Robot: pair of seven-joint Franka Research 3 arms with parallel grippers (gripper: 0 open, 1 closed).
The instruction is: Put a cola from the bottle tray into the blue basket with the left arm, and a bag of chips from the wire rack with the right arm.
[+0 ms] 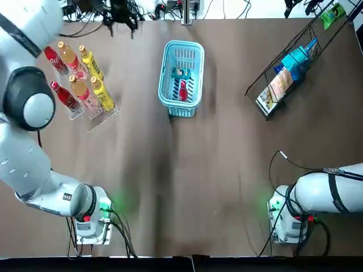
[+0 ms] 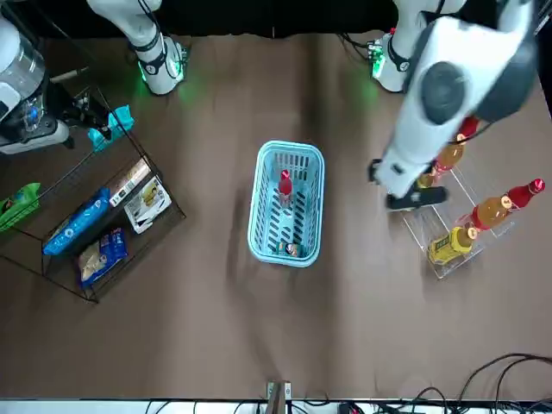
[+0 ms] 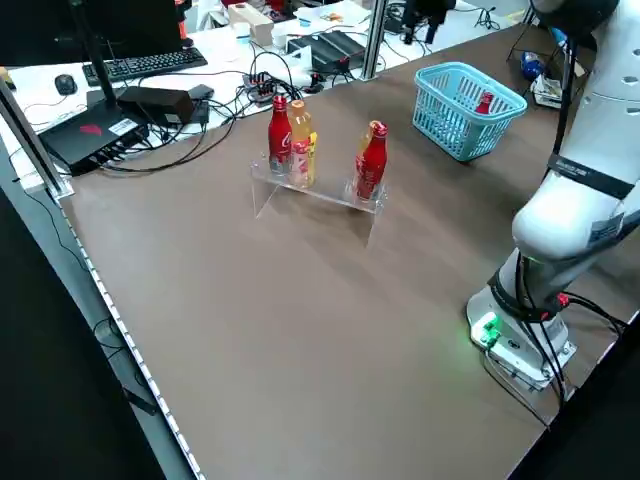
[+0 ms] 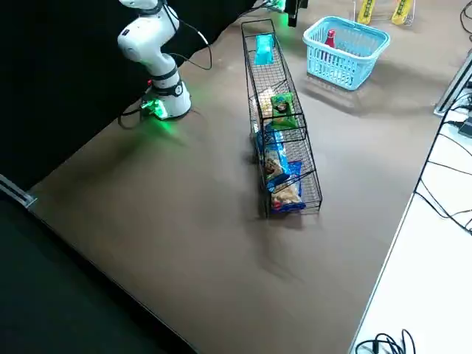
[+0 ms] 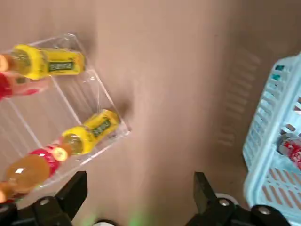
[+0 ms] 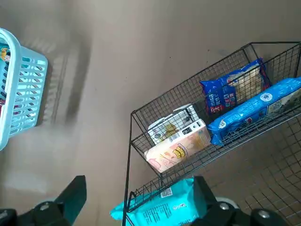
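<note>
Both arm bases stand at the near edge of the worktop, well short of the blue basket. Level with the basket, on its left, the left end effector hangs over bare worktop between the basket and the bottle tray, fingers spread wide and holding nothing. A red cola lies inside the basket beside a small packet that cannot be identified. The tray carries two tray colas and four yellow or orange bottles. Well to the basket's right, the right end effector hovers at the wire rack, fingers fully apart and empty, with a teal bag of chips in the rack just beyond them. Other bags sit farther along the rack.
</note>
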